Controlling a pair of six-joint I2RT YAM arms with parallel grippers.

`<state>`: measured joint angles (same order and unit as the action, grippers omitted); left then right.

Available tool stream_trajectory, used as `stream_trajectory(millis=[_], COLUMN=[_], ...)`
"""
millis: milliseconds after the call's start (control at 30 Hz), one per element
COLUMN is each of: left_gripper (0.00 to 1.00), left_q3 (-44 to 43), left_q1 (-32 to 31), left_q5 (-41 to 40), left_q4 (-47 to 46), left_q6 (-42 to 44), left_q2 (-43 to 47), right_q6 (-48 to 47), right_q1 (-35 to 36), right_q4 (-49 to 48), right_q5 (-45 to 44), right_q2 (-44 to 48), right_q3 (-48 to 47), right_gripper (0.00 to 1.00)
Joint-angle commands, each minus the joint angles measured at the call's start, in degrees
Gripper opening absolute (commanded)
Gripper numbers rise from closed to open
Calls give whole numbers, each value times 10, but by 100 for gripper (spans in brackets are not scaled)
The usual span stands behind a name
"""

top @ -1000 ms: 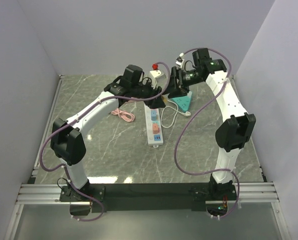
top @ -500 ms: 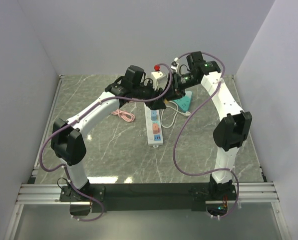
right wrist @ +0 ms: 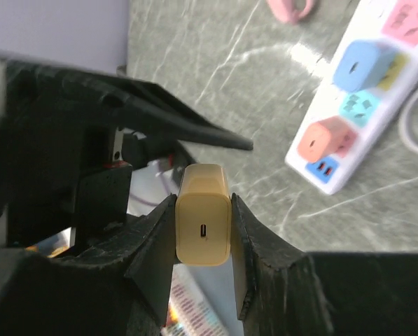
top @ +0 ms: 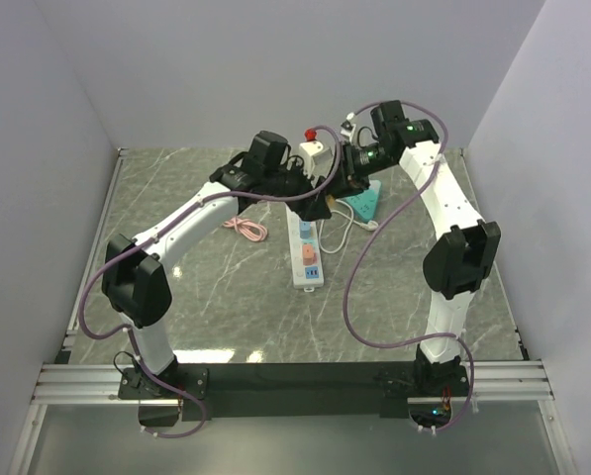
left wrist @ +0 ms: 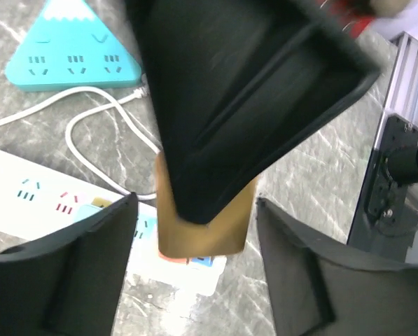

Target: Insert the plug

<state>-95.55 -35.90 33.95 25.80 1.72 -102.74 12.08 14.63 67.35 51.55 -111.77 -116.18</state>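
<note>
The plug [right wrist: 203, 224] is a yellow charger block with a small port on the face towards the right wrist camera. My right gripper [right wrist: 203, 241] is shut on it, both fingers pressed flat to its sides. My left gripper [left wrist: 194, 280] stands open around the same plug [left wrist: 205, 227], with a gap on each side. The two grippers meet in the air above the far end of the white power strip [top: 307, 247], left gripper [top: 322, 199] against right gripper [top: 338, 188]. The strip [right wrist: 363, 105] carries a blue plug [right wrist: 363, 63] and a pink plug [right wrist: 324, 140].
A teal triangular socket block [top: 364, 203] lies right of the strip, with a white cord [left wrist: 96, 122] looping beside it. A pink cable [top: 244, 228] lies to the left. A white piece with a red top at the back is part of my arm.
The right gripper swung left to meet the left gripper and shut on the yellow plug. The left gripper's jaws then opened off the plug.
</note>
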Motion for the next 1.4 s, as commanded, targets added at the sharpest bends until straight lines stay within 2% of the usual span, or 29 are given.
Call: stream_trajectory(millis=[0,33,67,133,167,367,433,567,767,900,1033,1133,1367], left_gripper=[76,77,87,88,99,99,99,99,100,100,99,99,100], left_q3=[-11,2,9,29,35,110,157,187,167,144,93,70,60], left_q1=[14,23,28,43,49,92,115,160,192,196,199,203,220], left_q5=[-4,7,17,38,47,75,72,56,24,4,-24,-25,-6], left_q4=[-45,-50,-52,-58,-58,-40,-52,-50,-48,-51,-13,-10,-22], left_q6=[-53,-60,-74,-86,-92,-110,-126,-154,-179,-204,-217,-219,-221], left_q2=[19,26,31,44,49,104,125,137,116,88,45,23,4], right_q6=[-11,-10,-8,-1,7,41,38,36,61,66,45,37,12], right_q1=[-7,-7,-10,-14,-18,-14,4,40,81,101,112,113,116], right_q4=[15,15,15,10,6,-50,-61,-76,-163,-187,-201,-197,-137], right_q5=[-51,-60,-70,-92,-95,-158,-201,-271,-354,-393,-449,-482,-502], right_q2=[21,16,11,0,-3,-17,-33,-64,-95,-133,-145,-158,-223], right_q3=[-70,-82,-92,-120,-126,-135,-142,-156,-137,-146,-133,-131,-205], right_gripper=[0,0,0,0,0,0,0,0,0,0,0,0,0])
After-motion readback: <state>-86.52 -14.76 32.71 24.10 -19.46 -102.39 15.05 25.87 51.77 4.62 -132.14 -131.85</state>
